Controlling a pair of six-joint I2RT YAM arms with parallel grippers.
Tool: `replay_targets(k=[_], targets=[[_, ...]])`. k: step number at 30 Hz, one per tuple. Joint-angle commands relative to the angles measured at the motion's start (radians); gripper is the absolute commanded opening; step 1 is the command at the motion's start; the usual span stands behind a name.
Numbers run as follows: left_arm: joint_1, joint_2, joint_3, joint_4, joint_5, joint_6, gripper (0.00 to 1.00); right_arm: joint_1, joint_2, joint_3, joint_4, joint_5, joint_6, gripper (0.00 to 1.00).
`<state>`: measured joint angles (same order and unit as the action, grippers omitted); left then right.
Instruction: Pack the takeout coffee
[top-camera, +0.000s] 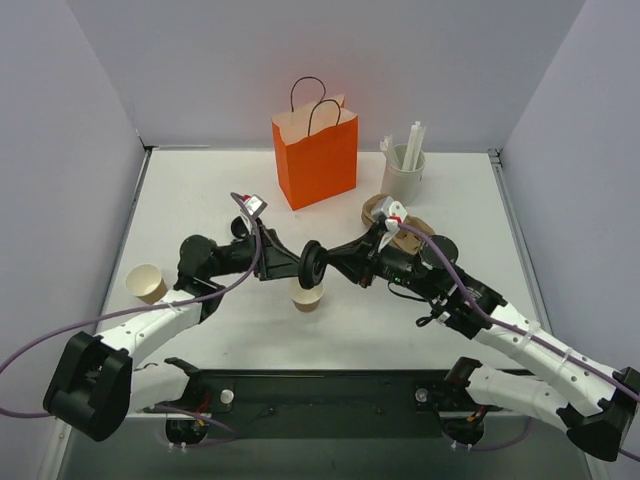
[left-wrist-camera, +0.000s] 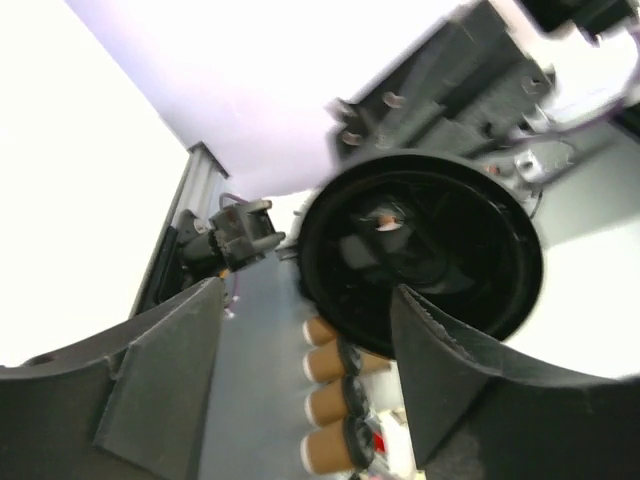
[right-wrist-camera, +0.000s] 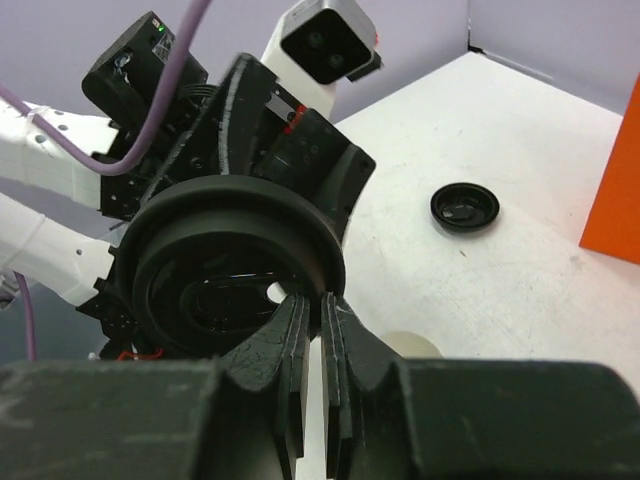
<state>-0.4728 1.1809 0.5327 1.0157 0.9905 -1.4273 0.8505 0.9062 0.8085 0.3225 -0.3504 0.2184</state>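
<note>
While the right gripper (right-wrist-camera: 313, 300) pinches the rim of the black lid (right-wrist-camera: 215, 290), jaws nearly closed | left gripper (left-wrist-camera: 308, 288) spread wide, facing the lid | lidless tan cup (top-camera: 307, 296) stands on table (top-camera: 200, 200) beneath them | orange bag (top-camera: 316, 155) upright beyond.

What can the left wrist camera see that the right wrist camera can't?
Only the left wrist view shows a row of brown cups standing upright. Only the right wrist view shows a second lid lying flat, and the edge of the orange bag. Both views show the big lid, which the right gripper pinches by its rim.
</note>
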Motion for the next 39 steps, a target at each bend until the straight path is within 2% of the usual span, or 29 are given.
replay_targets(k=[1,2,3,4,5,6,7,12,18,22,33,39], targets=[[0.029,-0.079,0.088,-0.475,-0.081,0.33,0.83,-0.004,-0.039,0.136,-0.163,0.077,0.068,0.0],[0.048,-0.092,0.128,-0.564,-0.101,0.387,0.85,-0.004,-0.038,0.155,-0.256,0.091,0.082,0.0],[0.06,-0.107,0.157,-0.663,-0.18,0.513,0.87,-0.002,-0.035,0.173,-0.307,0.12,0.116,0.0],[0.072,-0.133,0.186,-0.889,-0.231,0.577,0.95,-0.004,-0.023,0.187,-0.363,0.123,0.125,0.0],[0.107,-0.144,0.247,-0.992,-0.301,0.632,0.97,-0.004,-0.017,0.21,-0.454,0.128,0.124,0.0],[0.131,-0.155,0.274,-1.176,-0.367,0.713,0.97,-0.002,-0.009,0.213,-0.488,0.139,0.124,0.0],[0.154,-0.176,0.292,-1.237,-0.48,0.741,0.97,-0.002,0.003,0.21,-0.514,0.174,0.137,0.0],[0.353,-0.228,0.366,-1.454,-0.621,0.864,0.97,0.012,0.069,0.228,-0.664,0.306,0.223,0.0],[0.387,-0.25,0.352,-1.571,-0.723,0.995,0.97,0.056,0.313,0.345,-0.832,0.474,0.357,0.0],[0.385,-0.311,0.267,-1.568,-0.779,0.993,0.97,0.104,0.463,0.452,-0.924,0.553,0.381,0.0],[0.346,-0.34,0.276,-1.606,-0.848,0.996,0.97,0.168,0.807,0.757,-1.123,0.593,0.398,0.0],[0.335,-0.343,0.276,-1.611,-0.857,0.995,0.97,0.188,0.893,0.848,-1.218,0.607,0.375,0.0]])
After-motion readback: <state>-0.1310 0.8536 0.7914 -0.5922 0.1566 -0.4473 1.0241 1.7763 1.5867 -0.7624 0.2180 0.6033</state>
